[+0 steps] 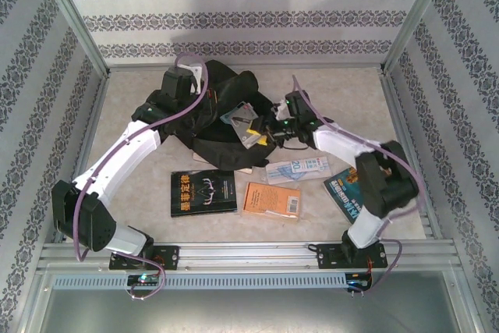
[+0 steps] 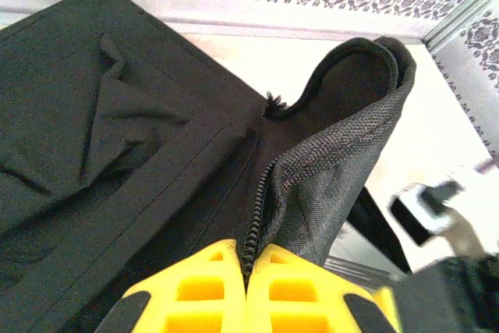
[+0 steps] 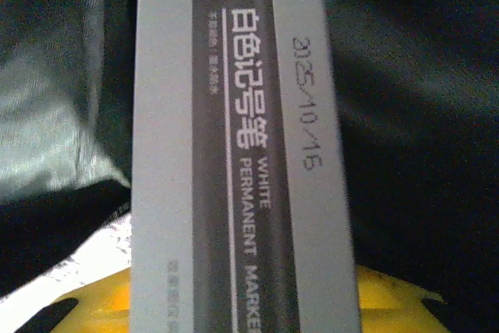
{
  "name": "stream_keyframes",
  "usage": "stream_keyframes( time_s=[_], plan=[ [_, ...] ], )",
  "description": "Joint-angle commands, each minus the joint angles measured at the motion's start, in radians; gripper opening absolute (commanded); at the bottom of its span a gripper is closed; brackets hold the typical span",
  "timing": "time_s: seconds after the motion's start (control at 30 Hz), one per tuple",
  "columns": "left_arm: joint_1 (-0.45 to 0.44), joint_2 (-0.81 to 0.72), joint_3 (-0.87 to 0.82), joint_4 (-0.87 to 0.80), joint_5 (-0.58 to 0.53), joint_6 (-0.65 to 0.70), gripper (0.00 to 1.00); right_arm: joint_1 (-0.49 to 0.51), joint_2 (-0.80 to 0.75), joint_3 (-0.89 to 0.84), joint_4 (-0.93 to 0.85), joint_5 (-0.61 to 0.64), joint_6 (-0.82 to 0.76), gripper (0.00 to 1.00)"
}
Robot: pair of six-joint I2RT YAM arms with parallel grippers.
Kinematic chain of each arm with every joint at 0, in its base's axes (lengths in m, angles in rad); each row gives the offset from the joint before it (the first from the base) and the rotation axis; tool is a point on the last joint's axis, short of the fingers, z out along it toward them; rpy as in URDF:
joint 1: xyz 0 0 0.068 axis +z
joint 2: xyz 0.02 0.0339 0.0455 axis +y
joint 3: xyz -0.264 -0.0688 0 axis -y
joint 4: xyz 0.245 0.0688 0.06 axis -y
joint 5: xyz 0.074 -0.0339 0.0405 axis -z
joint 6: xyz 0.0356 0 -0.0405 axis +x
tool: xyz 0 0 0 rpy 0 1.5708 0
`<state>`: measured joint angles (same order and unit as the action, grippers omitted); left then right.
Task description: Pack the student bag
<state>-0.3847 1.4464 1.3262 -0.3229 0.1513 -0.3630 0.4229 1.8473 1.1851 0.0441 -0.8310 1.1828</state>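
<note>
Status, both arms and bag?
Left gripper shut on student bag flap, holding it up. Right gripper shut on marker box over bag. Books lie aside on table.

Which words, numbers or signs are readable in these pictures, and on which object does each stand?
"白色记号笔": marker box
"WHITE PERMANENT MARKE", cut off below: same box
"2025/10/16", printed: same box
"定律", end of the title: black book
Covers of orange book, blue book: too small to read.
</note>
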Motion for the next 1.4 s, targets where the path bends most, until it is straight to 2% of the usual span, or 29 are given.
stream_keyframes(
  time_s=[0.0,0.17,0.3,0.33,0.4,0.47,0.6,0.73,0.87,0.97,1.03,1.2,1.27,1.37],
  plan=[
    [0.006,-0.026,0.026,0.121,0.027,0.032,0.00,0.031,0.086,0.157,0.082,-0.088,0.068,0.31],
    [0.010,-0.016,0.052,0.132,0.027,0.035,0.00,0.060,0.247,0.390,0.046,-0.030,0.055,0.34],
    [0.032,0.001,0.072,0.141,0.044,0.021,0.00,0.079,0.411,0.587,0.035,0.034,0.074,0.43],
    [0.039,0.008,0.078,0.138,0.050,0.017,0.00,0.083,0.448,0.629,0.055,0.045,0.082,0.48],
    [0.060,0.021,0.085,0.139,0.061,0.005,0.00,0.084,0.524,0.734,0.054,0.062,0.069,0.68],
    [0.088,0.031,0.083,0.140,0.073,-0.008,0.00,0.076,0.549,0.794,0.019,0.081,0.013,0.81],
    [0.148,0.046,0.074,0.136,0.114,-0.037,0.00,0.061,0.451,0.739,-0.052,0.150,-0.158,0.93],
    [0.177,0.052,0.056,0.143,0.127,-0.045,0.00,0.041,0.359,0.737,-0.271,0.204,-0.369,0.94],
    [0.188,0.068,0.057,0.131,0.130,-0.044,0.00,0.030,0.300,0.759,-0.519,0.314,-0.564,0.93],
    [0.189,0.082,0.056,0.125,0.139,-0.048,0.00,0.024,0.257,0.729,-0.593,0.368,-0.640,0.93],
    [0.189,0.094,0.060,0.115,0.152,-0.051,0.00,0.023,0.205,0.680,-0.602,0.412,-0.666,0.92],
    [0.187,0.140,0.112,0.039,0.210,-0.053,0.00,0.024,-0.030,0.457,-0.639,0.623,-0.699,0.82],
    [0.179,0.160,0.125,0.018,0.235,-0.057,0.00,0.012,-0.139,0.317,-0.606,0.648,-0.657,0.76],
    [0.143,0.189,0.151,-0.024,0.240,-0.039,0.00,-0.032,-0.285,0.147,-0.603,0.616,-0.578,0.73]
  ],
)
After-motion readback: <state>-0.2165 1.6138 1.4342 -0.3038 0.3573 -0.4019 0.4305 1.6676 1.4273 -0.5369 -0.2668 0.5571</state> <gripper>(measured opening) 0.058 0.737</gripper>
